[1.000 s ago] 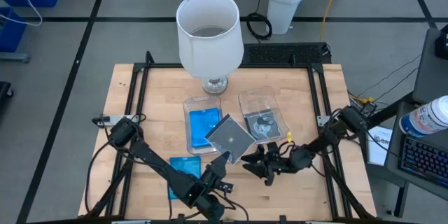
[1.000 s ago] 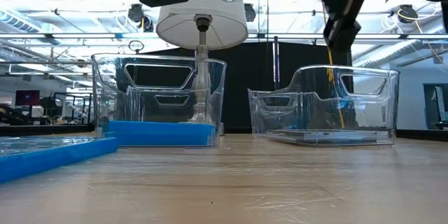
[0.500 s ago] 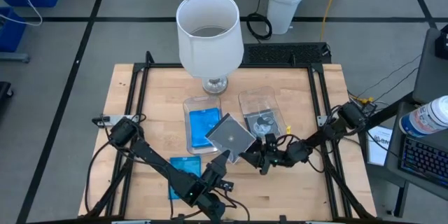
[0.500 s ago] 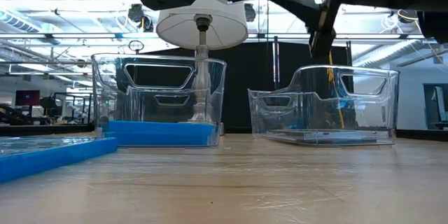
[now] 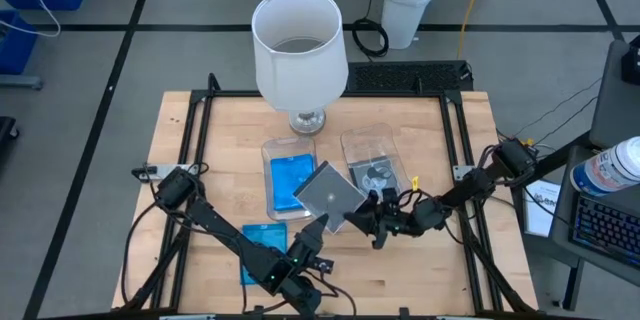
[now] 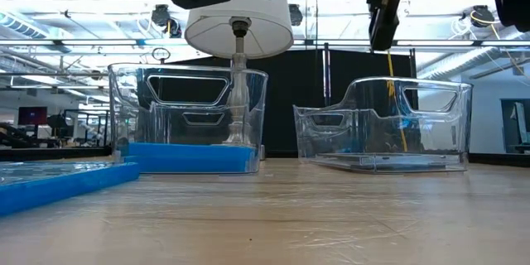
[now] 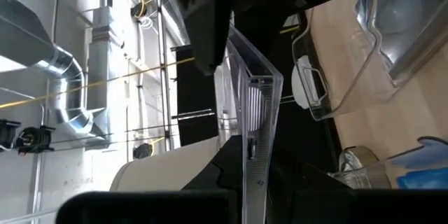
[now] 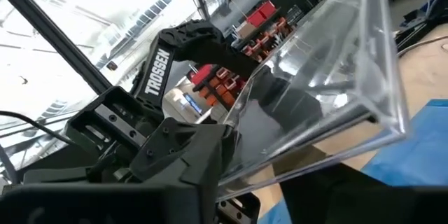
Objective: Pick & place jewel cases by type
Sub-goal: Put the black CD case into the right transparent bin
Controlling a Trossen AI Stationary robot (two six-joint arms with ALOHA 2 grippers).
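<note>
A: From above, where is the grey jewel case (image 5: 330, 195)?

B: In the air between both trays. The left gripper (image 5: 318, 228) pinches its near corner; the right gripper (image 5: 362, 214) closes on the other edge, probably a handover.

A: And the wrist views?

B: The case (image 7: 250, 122) stands edge-on between left fingers.

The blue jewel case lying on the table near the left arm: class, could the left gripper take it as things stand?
Probably not yet. The left gripper is shut on the grey jewel case, held up in the air, with the right gripper at its other edge. The blue jewel case itself lies uncovered.
</note>
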